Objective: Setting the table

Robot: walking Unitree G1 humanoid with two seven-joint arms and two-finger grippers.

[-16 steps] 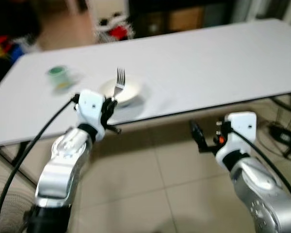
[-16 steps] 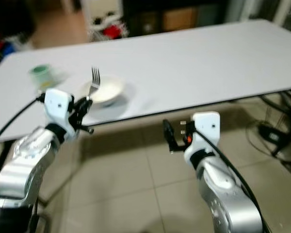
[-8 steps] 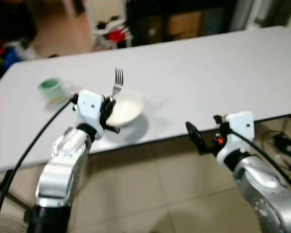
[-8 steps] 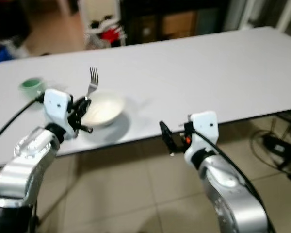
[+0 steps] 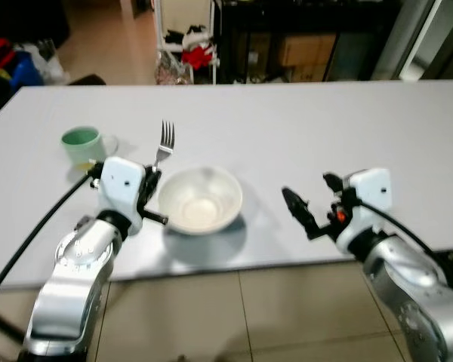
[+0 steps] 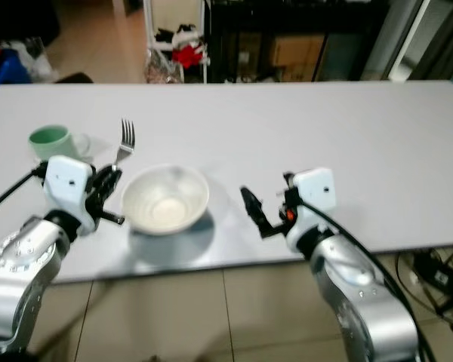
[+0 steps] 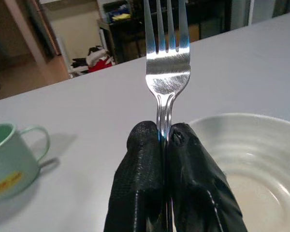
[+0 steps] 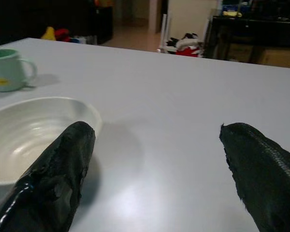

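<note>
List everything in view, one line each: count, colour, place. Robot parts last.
table: one, white, across the scene
bowl: one, white, near the table's front edge, between the two grippers
mug: one, pale green, on the table to the left of the bowl and further back
fork: one, silver, held upright, tines up, just left of the bowl
left gripper: one, black fingers, shut on the fork's handle
right gripper: one, black fingers, open, over the table right of the bowl
</note>
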